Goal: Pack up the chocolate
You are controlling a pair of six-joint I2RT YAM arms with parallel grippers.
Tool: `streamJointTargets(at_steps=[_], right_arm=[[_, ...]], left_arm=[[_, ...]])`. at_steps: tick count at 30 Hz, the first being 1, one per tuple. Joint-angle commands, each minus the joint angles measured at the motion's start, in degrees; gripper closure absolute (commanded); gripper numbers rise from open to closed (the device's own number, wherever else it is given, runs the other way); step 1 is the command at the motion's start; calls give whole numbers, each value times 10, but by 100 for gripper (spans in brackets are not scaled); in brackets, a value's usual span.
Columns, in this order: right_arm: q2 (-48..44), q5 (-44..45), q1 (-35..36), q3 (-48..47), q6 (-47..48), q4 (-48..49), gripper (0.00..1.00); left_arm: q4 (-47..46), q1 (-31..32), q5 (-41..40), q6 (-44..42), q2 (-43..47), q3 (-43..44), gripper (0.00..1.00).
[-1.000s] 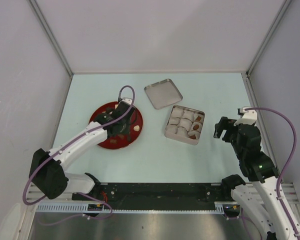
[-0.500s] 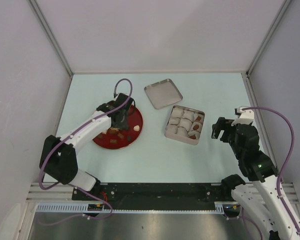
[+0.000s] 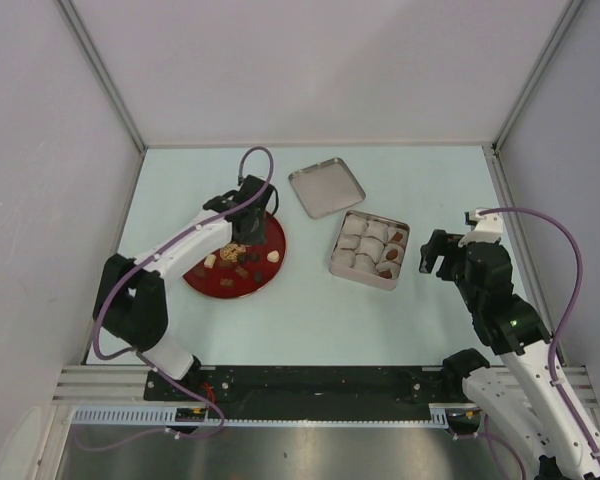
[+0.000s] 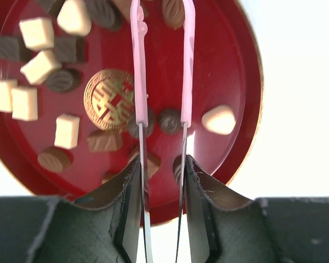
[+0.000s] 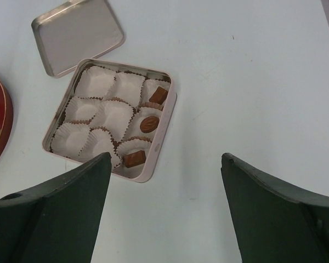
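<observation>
The chocolate lies as several dark brown and cream-white pieces (image 4: 67, 130) on the red plate (image 4: 247, 66), also in the top view (image 3: 270, 272). My left gripper (image 4: 160, 183) is shut on pink-tipped metal tweezers (image 4: 138, 82) and hovers over the plate's far side (image 3: 250, 210). The tweezer arms stand apart, with a dark round piece (image 4: 170, 120) under the gap; their tips run off the top edge. The square metal tin (image 5: 164, 137) holds white paper cups and three brown pieces (image 5: 148, 124). My right gripper (image 5: 164, 208) is open and empty, right of the tin (image 3: 370, 250).
The tin's lid (image 3: 326, 187) lies flat behind the tin, between it and the plate. Grey walls close in the table on three sides. My right arm (image 3: 480, 275) stands near the right wall.
My left gripper has moved with the tweezers from the plate's middle toward its far edge. The right arm has barely moved.
</observation>
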State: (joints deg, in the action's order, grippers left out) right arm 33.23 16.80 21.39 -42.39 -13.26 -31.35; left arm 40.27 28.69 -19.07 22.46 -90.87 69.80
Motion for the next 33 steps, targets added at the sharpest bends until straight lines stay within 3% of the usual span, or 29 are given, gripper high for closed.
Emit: streamJointTargets(at_steps=[1,19,25,33], right_arm=[[2,-5,1,-20,5,32,14],[0,1,1,-16,3,28,14],[0,1,2,-16,5,30,14],[-4,1,1,-11,6,32,14]], left_arm=[[-13,-5,-5,-19,-34,45,63],[-1,-13,10,-28,-99,66,64],[2,-12,16,-25,-84,60,72],[20,-13,11,-31,-63,80,92]])
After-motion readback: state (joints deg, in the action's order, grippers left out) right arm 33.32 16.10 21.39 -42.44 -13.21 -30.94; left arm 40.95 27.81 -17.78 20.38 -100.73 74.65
